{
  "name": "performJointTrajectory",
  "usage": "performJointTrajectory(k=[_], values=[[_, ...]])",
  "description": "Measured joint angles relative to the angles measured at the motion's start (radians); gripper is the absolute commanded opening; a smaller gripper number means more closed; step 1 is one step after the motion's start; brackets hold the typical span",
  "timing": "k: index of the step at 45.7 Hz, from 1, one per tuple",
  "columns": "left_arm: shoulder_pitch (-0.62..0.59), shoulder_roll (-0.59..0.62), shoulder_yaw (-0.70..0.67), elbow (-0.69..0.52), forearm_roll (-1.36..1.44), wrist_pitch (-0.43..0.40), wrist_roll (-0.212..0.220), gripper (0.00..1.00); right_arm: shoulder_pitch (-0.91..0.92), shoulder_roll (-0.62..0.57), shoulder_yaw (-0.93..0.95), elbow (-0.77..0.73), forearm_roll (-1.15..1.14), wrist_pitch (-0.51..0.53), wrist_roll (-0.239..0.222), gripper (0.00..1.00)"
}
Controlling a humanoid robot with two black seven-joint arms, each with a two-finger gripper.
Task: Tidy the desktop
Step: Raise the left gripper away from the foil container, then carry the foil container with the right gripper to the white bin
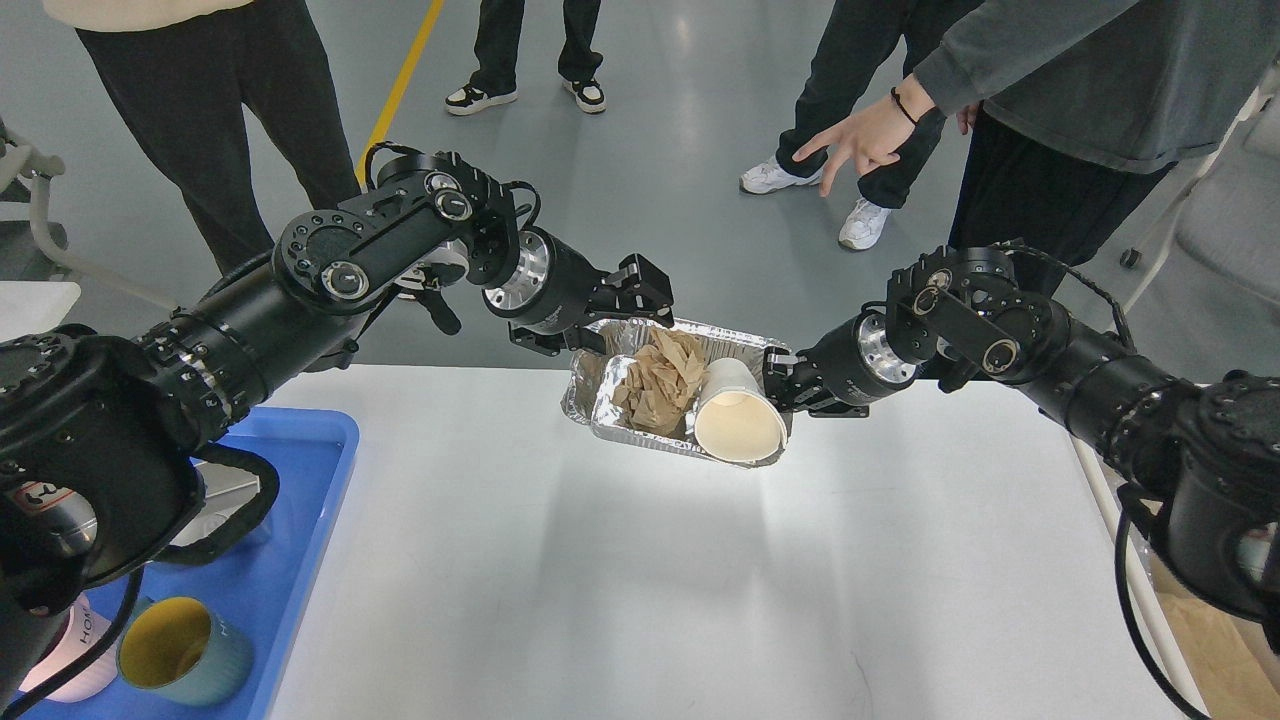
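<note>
The white desktop (620,580) fills the lower middle of the head view. A foil tray (640,435) hangs over its far edge, holding crumpled brown paper (660,385) and a white paper cup (738,420) lying on its side with its mouth towards me. My left gripper (640,300) is closed on the tray's far left rim. My right gripper (778,385) is closed on the tray's right rim beside the cup. The tray looks slightly raised, with a shadow beneath it.
A blue tray (300,520) sits at the desktop's left with a teal mug (175,655), yellow inside. Several people stand beyond the far edge, and one hand (855,140) reaches down. A brown box (1215,640) shows at the lower right.
</note>
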Motion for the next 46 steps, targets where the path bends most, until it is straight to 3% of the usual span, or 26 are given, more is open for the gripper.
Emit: performJointTrajectory(k=[15, 25, 29, 37, 46], values=[[-0.007, 0.038, -0.201, 0.003, -0.19, 0.001, -0.036, 0.96, 0.003, -0.001, 0.0, 0.0, 0.0, 0.0, 0.0, 0.0], [0.076, 0.123, -0.39, 0.155, -0.288, 0.05, -0.182, 0.96, 0.003, -0.004, 0.004, -0.001, 0.0, 0.0, 0.0, 0.0], [0.131, 0.137, -0.46, 0.233, -0.339, 0.078, -0.222, 0.96, 0.002, -0.014, 0.014, -0.002, 0.0, 0.0, 0.0, 0.0], [0.212, 0.125, -0.523, 0.34, -0.492, 0.105, -0.258, 0.96, -0.003, -0.03, 0.046, -0.009, 0.002, -0.007, 0.0, 0.0], [0.269, 0.124, -0.536, 0.368, -0.672, 0.112, -0.269, 0.96, -0.032, -0.102, 0.093, -0.019, 0.003, -0.031, 0.0, 0.0]])
